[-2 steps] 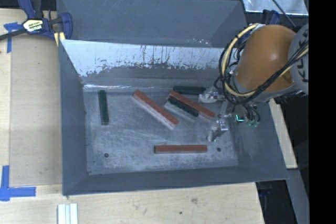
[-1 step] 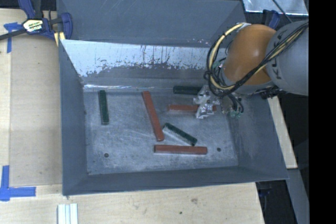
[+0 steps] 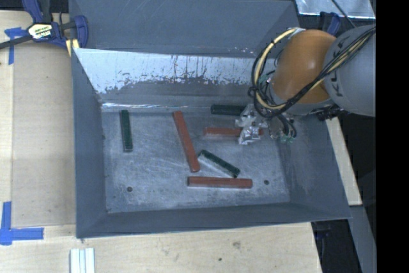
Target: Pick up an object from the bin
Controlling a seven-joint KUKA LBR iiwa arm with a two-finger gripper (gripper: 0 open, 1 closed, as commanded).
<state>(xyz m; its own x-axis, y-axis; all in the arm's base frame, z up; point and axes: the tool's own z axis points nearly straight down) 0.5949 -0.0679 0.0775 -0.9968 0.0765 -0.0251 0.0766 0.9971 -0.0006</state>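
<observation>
My gripper [image 3: 250, 131] hangs low at the right side of the bin, its metal tips at the right end of a short reddish-brown stick [image 3: 221, 132] lying flat on the floor. Just behind it, near the back wall, lies a short dark green stick [image 3: 226, 110]. A dark green stick [image 3: 219, 163] lies slanted a little in front and to the left of the tips.
A long reddish-brown stick [image 3: 186, 141] lies slanted in the middle of the floor, another [image 3: 220, 182] lies level near the front wall, and a dark green stick [image 3: 126, 131] stands alone at the left. The arm and its cables overhang the right wall.
</observation>
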